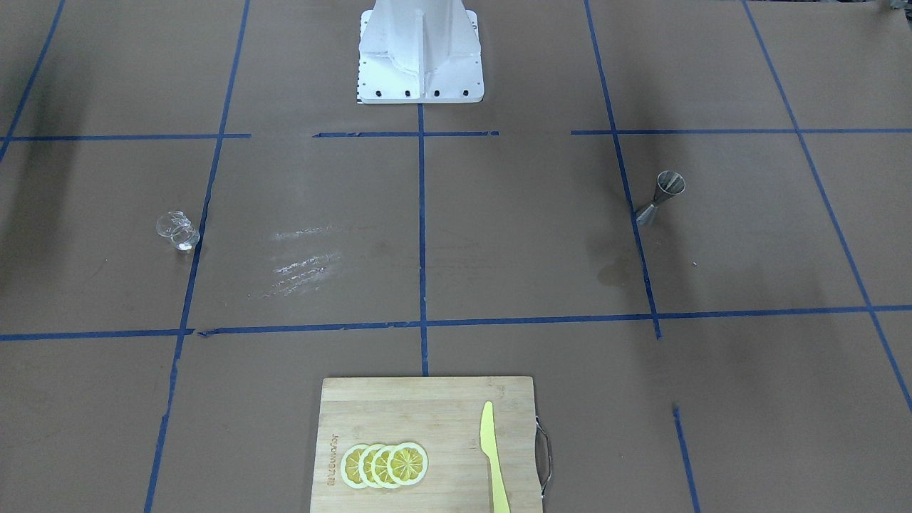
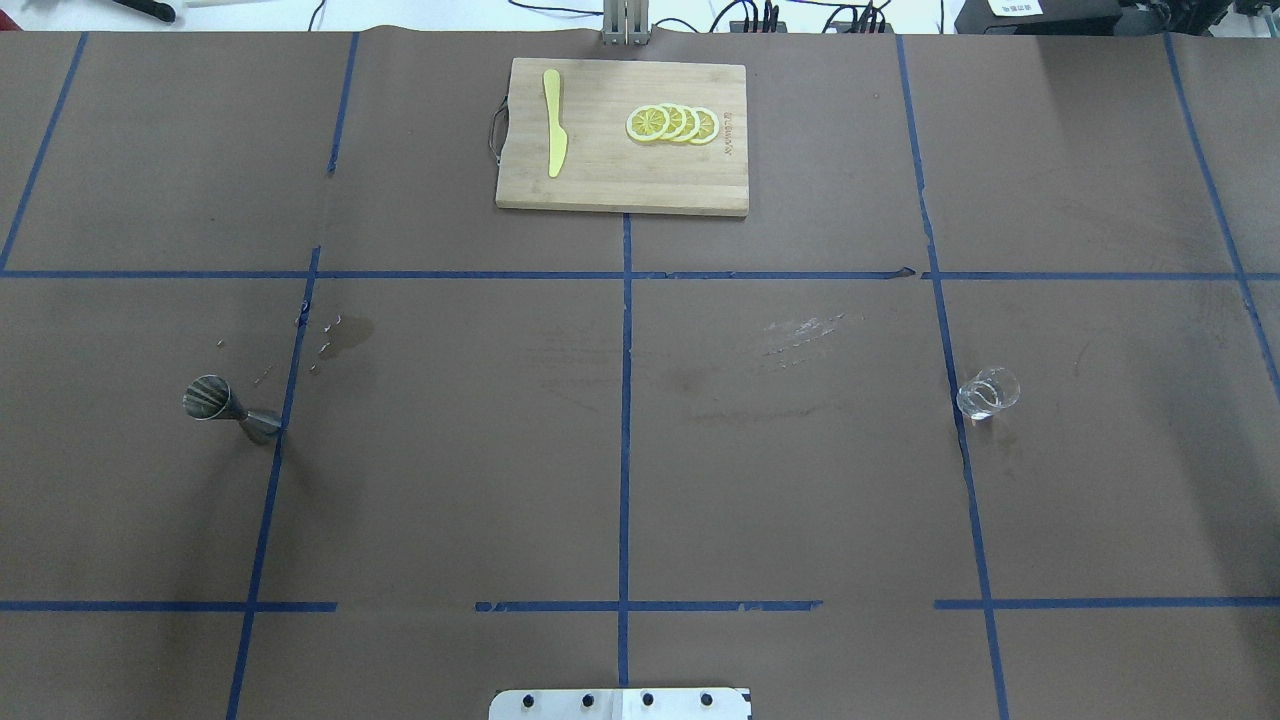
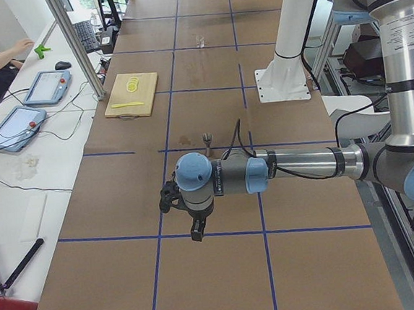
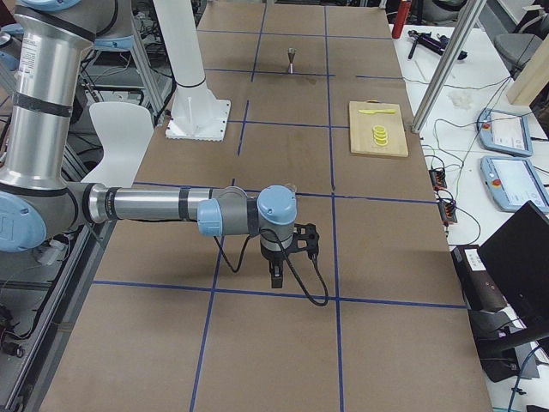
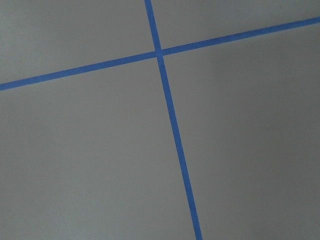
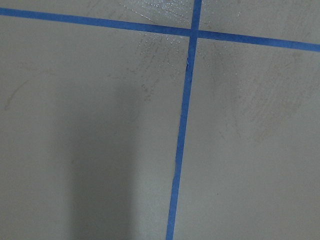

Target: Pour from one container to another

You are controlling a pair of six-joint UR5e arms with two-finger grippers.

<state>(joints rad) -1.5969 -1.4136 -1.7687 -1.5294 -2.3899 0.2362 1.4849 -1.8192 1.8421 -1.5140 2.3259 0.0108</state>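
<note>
Left tool point(image 3: 197, 230): hangs over the worktop point(image 2: 800, 480) off the cutting board's point(image 2: 600, 190) handle side, past the jigger; whether its fingers are apart or together, I cannot tell.
Right tool point(image 4: 275, 276): out on the board's other side; gap likewise unclear.
Jigger point(image 2: 230, 408): grey steel, hourglass with a narrow waist, upright, robot-side of the board, towards its handle side.
Tumbler point(image 2: 988, 392): short, round, clear glass, upright, robot-side of the board, opposite side, well apart from the jigger.
Writing: a mark engraved along the board's short edge beside the lemon slices point(image 2: 673, 123), too small to read.
</note>
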